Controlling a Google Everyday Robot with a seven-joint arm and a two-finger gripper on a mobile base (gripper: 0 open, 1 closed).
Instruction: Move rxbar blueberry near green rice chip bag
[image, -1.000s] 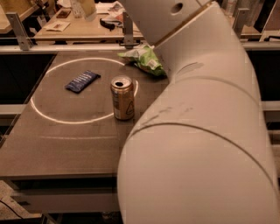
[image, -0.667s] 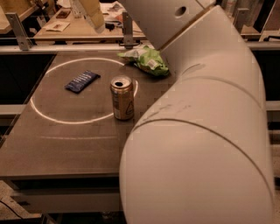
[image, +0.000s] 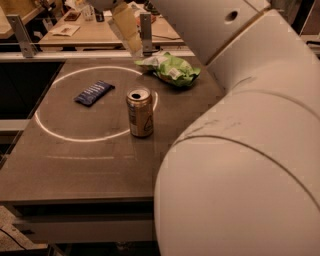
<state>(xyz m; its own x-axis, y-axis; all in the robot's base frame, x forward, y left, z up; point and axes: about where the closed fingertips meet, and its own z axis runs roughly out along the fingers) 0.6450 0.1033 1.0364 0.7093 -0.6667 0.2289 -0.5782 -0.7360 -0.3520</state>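
Tan can (image: 139, 112) (top opened) stands upright, gripper (image: 129, 40) hovering beyond.

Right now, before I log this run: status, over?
Gripper high over far edge of table, touching nothing. Rxbar blueberry flat inside white ring, apart from green rice chip bag. Tan can stands close beside the direct path.

the dark table top (image: 90, 165) looks matt, the flat dark blue rxbar blueberry wrapper (image: 94, 93) and the crumpled light green rice chip bag (image: 172, 70) look like glossy foil, the tan drink can (image: 140, 112) is smooth metal, and the pale plastic-looking gripper (image: 129, 30) hangs over the far table edge.
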